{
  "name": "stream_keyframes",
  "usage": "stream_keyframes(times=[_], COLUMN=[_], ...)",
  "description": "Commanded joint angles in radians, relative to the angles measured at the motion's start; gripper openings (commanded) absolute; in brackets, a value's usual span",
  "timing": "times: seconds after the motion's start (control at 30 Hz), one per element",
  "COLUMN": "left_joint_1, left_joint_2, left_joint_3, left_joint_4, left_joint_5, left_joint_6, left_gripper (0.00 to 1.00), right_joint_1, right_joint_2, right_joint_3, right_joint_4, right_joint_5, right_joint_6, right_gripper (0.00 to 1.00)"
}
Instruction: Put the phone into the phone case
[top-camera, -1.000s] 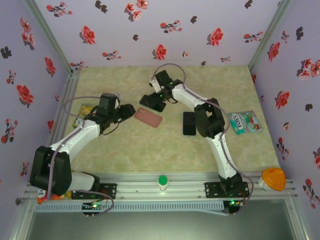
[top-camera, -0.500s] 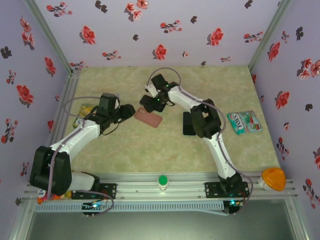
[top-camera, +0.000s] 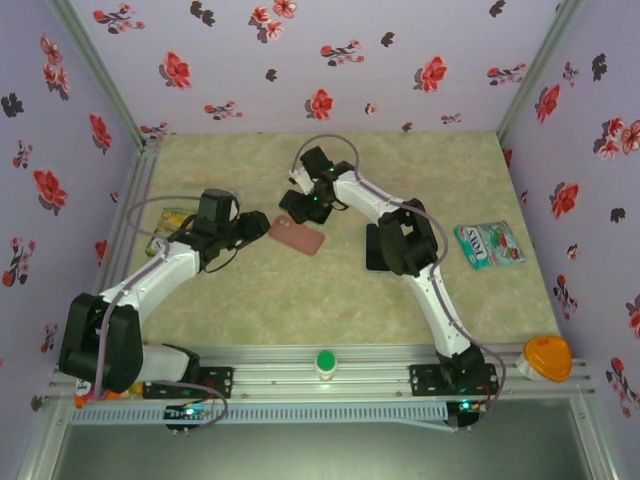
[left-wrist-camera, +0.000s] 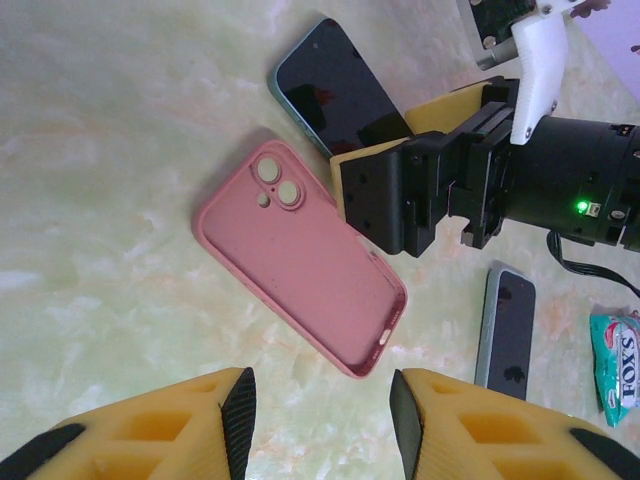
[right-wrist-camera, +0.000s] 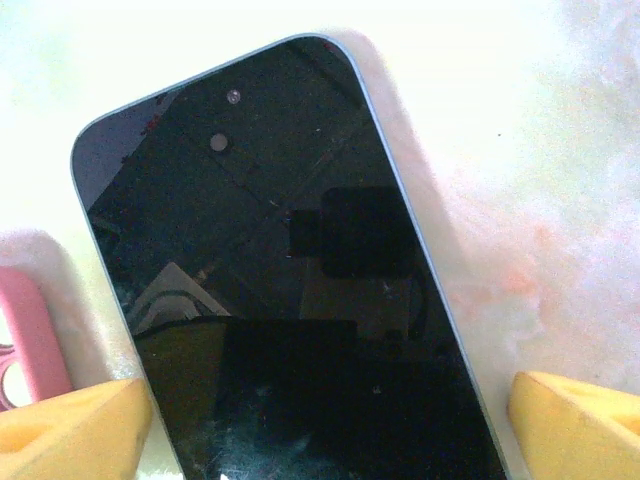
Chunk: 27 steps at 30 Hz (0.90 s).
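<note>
Near the middle of the table (top-camera: 300, 310), the phone (left-wrist-camera: 335, 90) lies flat with its screen up. It has dark glass and a pale blue-green edge. My right gripper (left-wrist-camera: 375, 140) is lowered over one end of it, jaws spread, one along each long edge. In the right wrist view the phone (right-wrist-camera: 290, 280) runs up the centre of the frame between my two yellow pads (right-wrist-camera: 70, 430). A narrow strip of table shows between each pad and the nearest edge, so nothing is pinched. The phone rests on the table and is not lifted.

Phone case (left-wrist-camera: 300, 270): pink, lying flat just beside the phone, on the side toward my left arm. Its camera cut-outs sit at the end nearest the phone. Where my right gripper covers the gap, I cannot tell whether case and phone touch.

My left gripper (left-wrist-camera: 320, 420) stands short of the case. Its jaws are parted with only bare table between them, and it holds nothing. In the overhead view my left gripper (top-camera: 250, 225) sits to the left of the case (top-camera: 297, 236), and my right gripper (top-camera: 298, 208) is at the case's far side.

Other items:
- A second handset (left-wrist-camera: 505, 330), dark with a grey frame, lies to the right of the case beside my right forearm.
- A green sweet packet (left-wrist-camera: 615, 355) lies further right, toward the wall.
</note>
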<state>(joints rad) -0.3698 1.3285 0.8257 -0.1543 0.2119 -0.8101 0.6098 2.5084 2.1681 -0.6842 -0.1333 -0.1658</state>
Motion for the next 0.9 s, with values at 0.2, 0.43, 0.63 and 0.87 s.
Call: stream_keyframes(times=[0.2, 0.43, 0.63, 0.87], left_joint_1=[0.009, 0.009, 0.009, 0.009], left_joint_2=[-0.046, -0.065, -0.073, -0.083], left_joint_3=[-0.021, -0.029, -0.036, -0.047], left_joint_4=[-0.011, -0.01, -0.004, 0.007], left_joint_5=[-0.011, -0.014, -0.014, -0.007], left_joint_6=[-0.013, -0.018, -0.017, -0.02], left_gripper=[0.45, 0.45, 0.45, 0.45], right_joint_1=[-0.011, -0.044, -0.041, -0.035], right_joint_2=[0.023, -0.075, -0.18, -0.22], right_joint_3=[0.002, -0.12, -0.264, -0.336], right_joint_4=[-0.064, -0.03, 0.01, 0.023], right_joint_5=[0.015, 0.005, 0.053, 0.106], right_joint_6=[0.037, 0.157, 0.261, 0.273], right_gripper=[0.79, 0.75, 0.77, 0.84])
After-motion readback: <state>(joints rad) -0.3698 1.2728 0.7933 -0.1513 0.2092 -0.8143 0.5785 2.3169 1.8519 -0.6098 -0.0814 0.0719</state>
